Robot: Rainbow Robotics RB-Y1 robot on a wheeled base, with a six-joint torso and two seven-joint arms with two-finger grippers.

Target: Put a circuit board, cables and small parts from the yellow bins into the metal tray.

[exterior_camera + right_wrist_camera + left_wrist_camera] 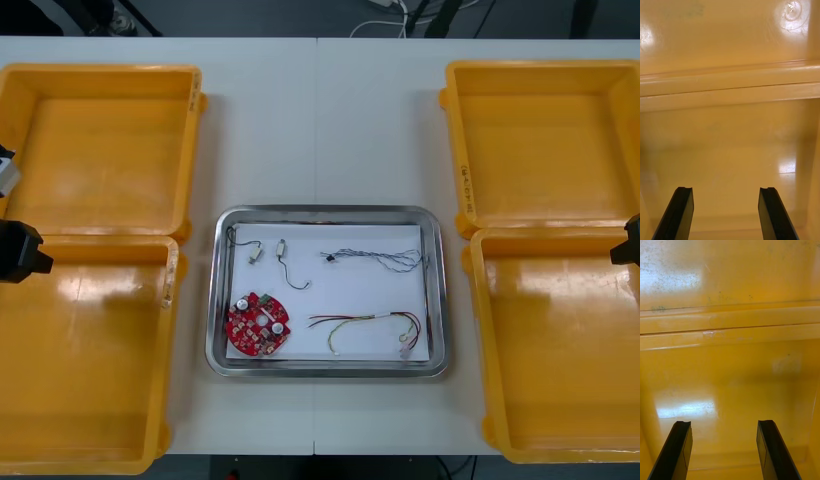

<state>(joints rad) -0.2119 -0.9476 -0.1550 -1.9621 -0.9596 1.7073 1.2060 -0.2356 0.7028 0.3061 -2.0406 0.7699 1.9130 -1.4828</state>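
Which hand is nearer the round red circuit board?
Left. The left hand is over the left yellow bins, beside the end of the metal tray holding the round red circuit board; the right hand is over the right yellow bins, across the tray.

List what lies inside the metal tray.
On a white sheet in the metal tray: a round red circuit board, a twisted blue and white cable, a red and yellow cable, a black cable and small metal parts. The sheet hides the tray's floor.

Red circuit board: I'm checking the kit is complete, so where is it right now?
In the front view, the red circuit board lies in the near-left corner of the metal tray, left of the red and yellow cable.
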